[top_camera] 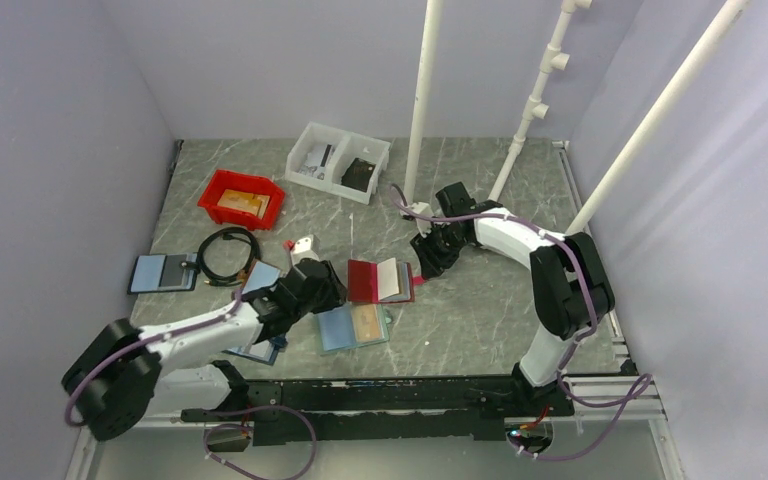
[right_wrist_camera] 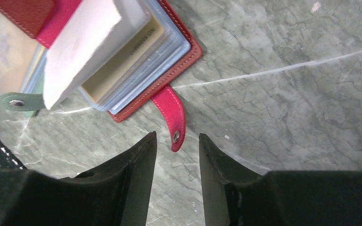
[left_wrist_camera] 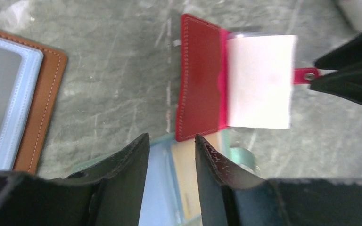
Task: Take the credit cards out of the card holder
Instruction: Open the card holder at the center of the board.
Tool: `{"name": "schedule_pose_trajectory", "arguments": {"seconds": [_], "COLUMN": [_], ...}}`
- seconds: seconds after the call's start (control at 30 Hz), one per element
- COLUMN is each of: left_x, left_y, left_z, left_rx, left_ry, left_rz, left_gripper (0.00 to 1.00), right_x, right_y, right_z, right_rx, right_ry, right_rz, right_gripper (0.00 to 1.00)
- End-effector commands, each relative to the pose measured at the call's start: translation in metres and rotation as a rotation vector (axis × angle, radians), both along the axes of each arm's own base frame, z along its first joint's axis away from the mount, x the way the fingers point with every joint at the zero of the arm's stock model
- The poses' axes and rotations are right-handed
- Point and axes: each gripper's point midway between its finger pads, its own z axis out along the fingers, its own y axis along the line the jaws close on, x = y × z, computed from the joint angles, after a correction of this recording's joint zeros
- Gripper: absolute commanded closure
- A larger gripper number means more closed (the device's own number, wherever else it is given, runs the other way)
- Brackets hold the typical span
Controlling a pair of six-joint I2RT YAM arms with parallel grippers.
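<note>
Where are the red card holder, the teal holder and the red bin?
Red card holder (left_wrist_camera: 201, 77): left wrist view, on its open red cover.
Teal card holder (top_camera: 335, 330): top view, on its blue left page.
Red bin (top_camera: 232, 215): top view, on its near wall.

stitched leather-look card holder (left_wrist_camera: 200, 80), matt marbled table (left_wrist_camera: 113, 84)
</note>
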Motion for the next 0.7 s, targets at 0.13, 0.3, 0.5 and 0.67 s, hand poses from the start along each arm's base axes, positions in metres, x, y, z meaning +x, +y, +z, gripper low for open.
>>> {"name": "schedule_pose_trajectory", "arguments": {"seconds": [0.13,0.3,0.5,0.67], "left_x": [-0.010,-0.013,-0.003,0.007], "left_y": [-0.012,-0.037,-0.064,-0.083], "left_z": [0.073,0.109,0.105,0.083], "left_rx": [-0.091,-0.188,-0.173,-0.029], "left_ry": [-0.181,-0.260,-0.196,-0.095], "left_rz": [-0.192,-0.316,-0.375,-0.365], "left_gripper": [0.44,0.33,0.26,0.21], "right_x": [0.002,-0.001,-0.002,0.002], "right_y": [0.017,0.019,0.018,0.012], "right_z": [0.053,0.066,0.078,0.076], "right_rx": [0.132,0.171,0.212,0.204], "right_ry": [-0.095,-0.115,-0.130,-0.132], "right_rz": [0.074,0.102,0.114,0.088], "right_gripper": [0.56,0.55,0.55,0.55]}}
